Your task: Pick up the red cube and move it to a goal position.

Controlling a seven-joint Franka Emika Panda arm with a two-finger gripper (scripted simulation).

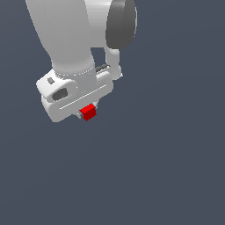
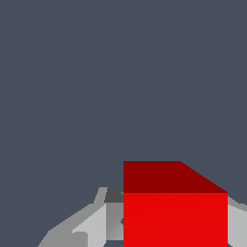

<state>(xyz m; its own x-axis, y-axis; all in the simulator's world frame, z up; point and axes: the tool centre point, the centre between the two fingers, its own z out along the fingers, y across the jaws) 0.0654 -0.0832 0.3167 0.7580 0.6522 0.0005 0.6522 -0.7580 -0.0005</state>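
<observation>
The red cube is a tiny bright-red block held between the fingers of my white gripper, just under the gripper's body in the exterior view. The gripper is shut on it. The arm comes down from the top of that view and hides most of the fingers. In the wrist view the red cube fills the lower right of the picture, with grey-white fingers on either side of it. No goal marker shows in either view.
Plain dark grey-blue background fills both views. The arm's white links and a dark grey joint cap take up the upper part of the exterior view.
</observation>
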